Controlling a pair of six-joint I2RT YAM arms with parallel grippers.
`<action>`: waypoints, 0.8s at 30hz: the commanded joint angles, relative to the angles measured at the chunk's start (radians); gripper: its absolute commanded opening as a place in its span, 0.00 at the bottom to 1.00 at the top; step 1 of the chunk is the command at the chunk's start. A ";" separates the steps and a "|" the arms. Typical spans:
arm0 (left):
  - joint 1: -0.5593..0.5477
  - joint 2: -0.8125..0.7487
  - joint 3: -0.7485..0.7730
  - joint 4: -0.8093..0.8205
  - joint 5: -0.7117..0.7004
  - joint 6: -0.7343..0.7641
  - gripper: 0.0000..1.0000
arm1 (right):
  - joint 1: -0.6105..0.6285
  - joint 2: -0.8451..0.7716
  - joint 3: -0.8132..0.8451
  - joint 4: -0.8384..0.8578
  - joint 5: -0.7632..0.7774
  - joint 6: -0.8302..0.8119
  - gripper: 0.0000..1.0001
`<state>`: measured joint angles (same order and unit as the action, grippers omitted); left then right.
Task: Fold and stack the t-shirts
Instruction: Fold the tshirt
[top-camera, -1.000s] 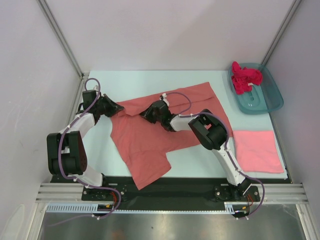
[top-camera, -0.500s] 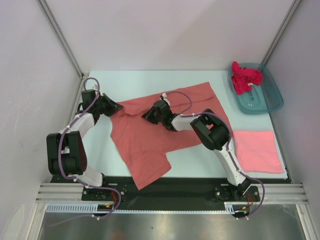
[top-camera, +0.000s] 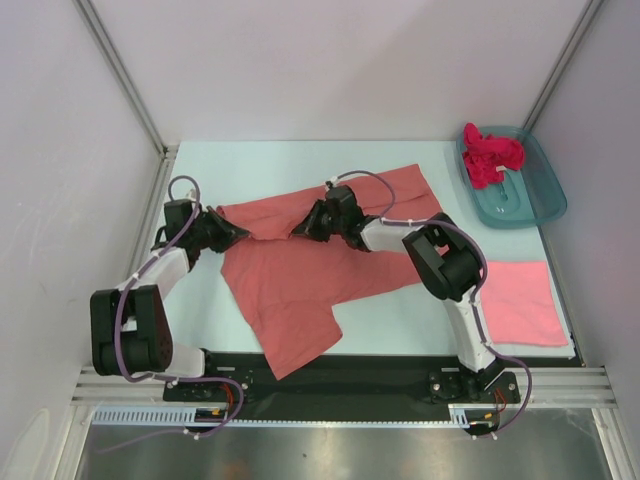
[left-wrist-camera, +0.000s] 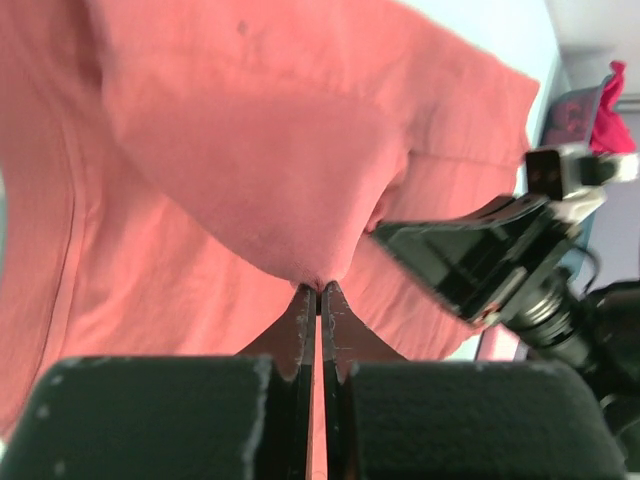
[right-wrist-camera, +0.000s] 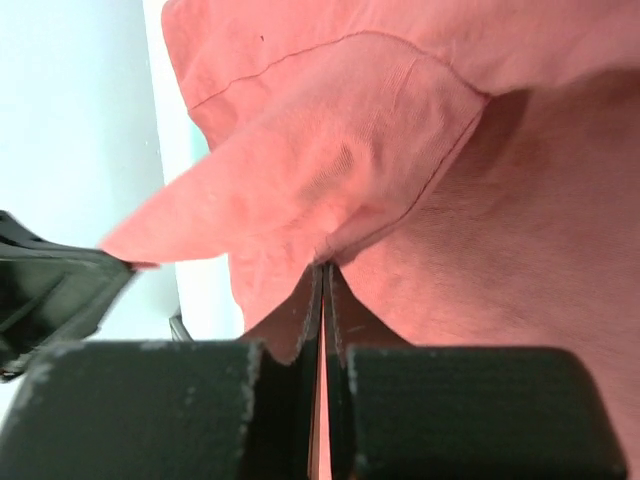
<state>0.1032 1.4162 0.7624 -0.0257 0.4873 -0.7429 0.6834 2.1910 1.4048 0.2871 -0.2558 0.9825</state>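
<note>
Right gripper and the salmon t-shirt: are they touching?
Touching. Right wrist view shows the right gripper shut on a raised fold of the salmon t-shirt.

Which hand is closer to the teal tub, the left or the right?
Right. The right hand pinches the salmon t-shirt well to the left of the teal tub; the left hand pinches the same shirt farther left, near its edge.
</note>
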 joint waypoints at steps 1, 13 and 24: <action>0.003 -0.056 -0.046 0.021 0.025 -0.016 0.00 | -0.030 -0.069 0.000 -0.049 -0.143 -0.080 0.00; -0.007 -0.082 -0.136 0.053 0.074 -0.038 0.01 | -0.157 -0.094 0.017 -0.180 -0.367 -0.202 0.00; -0.010 -0.083 -0.198 0.049 0.094 -0.030 0.04 | -0.180 0.003 0.106 -0.249 -0.484 -0.258 0.00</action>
<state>0.0963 1.3701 0.5804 0.0013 0.5575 -0.7700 0.5003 2.1704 1.4693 0.0643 -0.6792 0.7620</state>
